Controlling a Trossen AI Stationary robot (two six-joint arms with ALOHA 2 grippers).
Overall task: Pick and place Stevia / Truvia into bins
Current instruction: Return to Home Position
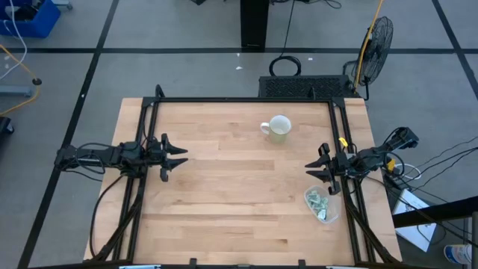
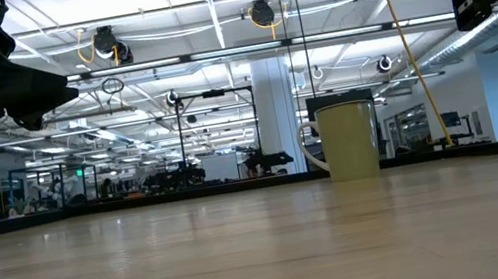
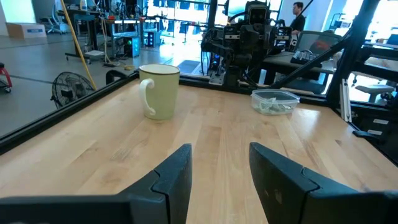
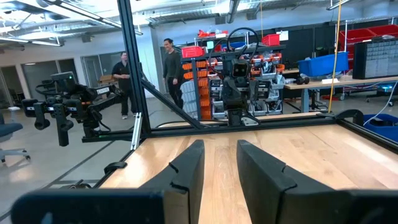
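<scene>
My left claw [image 1: 182,157] hangs over the left edge of the counter [image 1: 224,217], fingers partly open, nothing between them. My right claw [image 1: 309,170] hangs over the right edge, also parted and empty, just beside the clear bin [image 1: 335,214]. The bin sits against that right edge, toward the corner farthest from the light green mug [image 1: 279,128], which stands well apart near the far edge. Every Stevia sachet [image 1: 317,200] I can spot lies inside the bin, heaped loosely. I reckon the sorting's done and parking is all that's left. If a stray turned up, I'd expect it to be feather-light, thin and limp, lying flat on the wood. I'd pinch across its short sides, gently, since paper like that creases and can skid away.
</scene>
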